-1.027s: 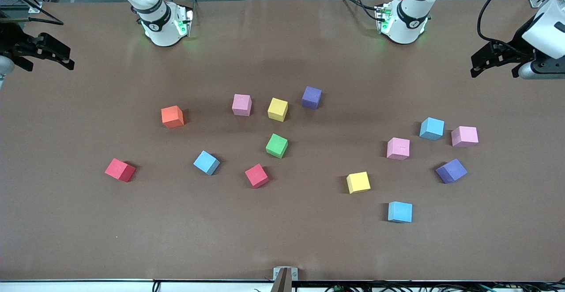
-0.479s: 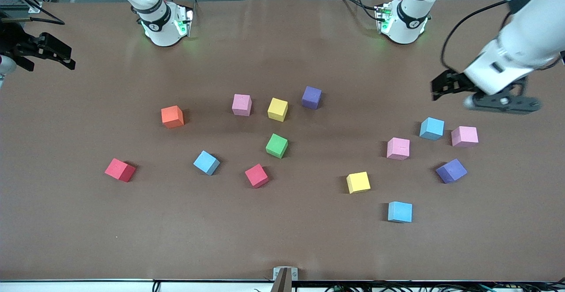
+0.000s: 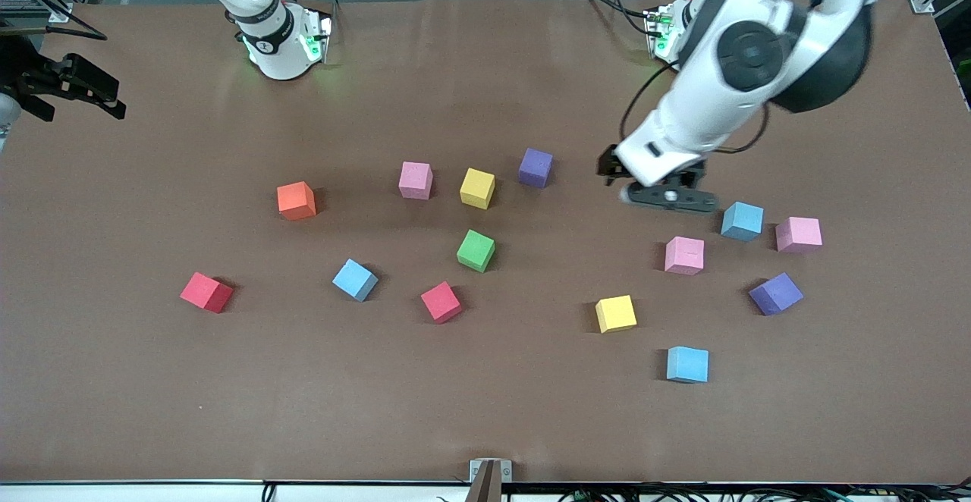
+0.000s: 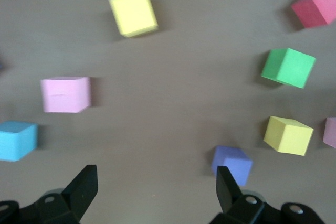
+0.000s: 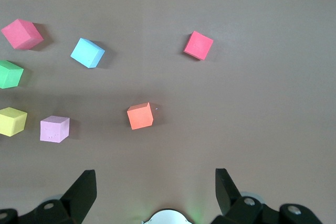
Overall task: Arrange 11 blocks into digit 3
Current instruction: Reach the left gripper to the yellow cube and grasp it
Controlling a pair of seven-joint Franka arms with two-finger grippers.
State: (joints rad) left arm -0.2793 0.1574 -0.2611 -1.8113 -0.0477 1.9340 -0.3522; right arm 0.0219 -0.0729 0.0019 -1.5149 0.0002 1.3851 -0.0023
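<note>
Several blocks lie scattered and apart on the brown table; no digit 3 is in view. Pink (image 3: pixel 416 180), yellow (image 3: pixel 477 188) and purple (image 3: pixel 535 167) form a loose row, with green (image 3: pixel 476 250) and red (image 3: pixel 441 302) nearer the camera. My left gripper (image 3: pixel 611 170) (image 4: pixel 156 184) hangs open and empty over bare table between the purple block (image 4: pixel 232 164) and a light blue block (image 3: pixel 742 221). Pink (image 3: pixel 684 255) and yellow (image 3: pixel 615 313) blocks lie near it. My right gripper (image 3: pixel 106 101) (image 5: pixel 156 184) waits open and empty at the right arm's end of the table.
Orange (image 3: pixel 296 200), light blue (image 3: pixel 354 280) and red (image 3: pixel 205 292) blocks lie toward the right arm's end. Pink (image 3: pixel 798 234), purple (image 3: pixel 775 293) and light blue (image 3: pixel 687 364) blocks lie toward the left arm's end. A metal bracket (image 3: pixel 489 475) sits on the near edge.
My left arm has swung in from its end of the table toward the middle, its gripper still open. The right arm and all blocks have stayed put.
</note>
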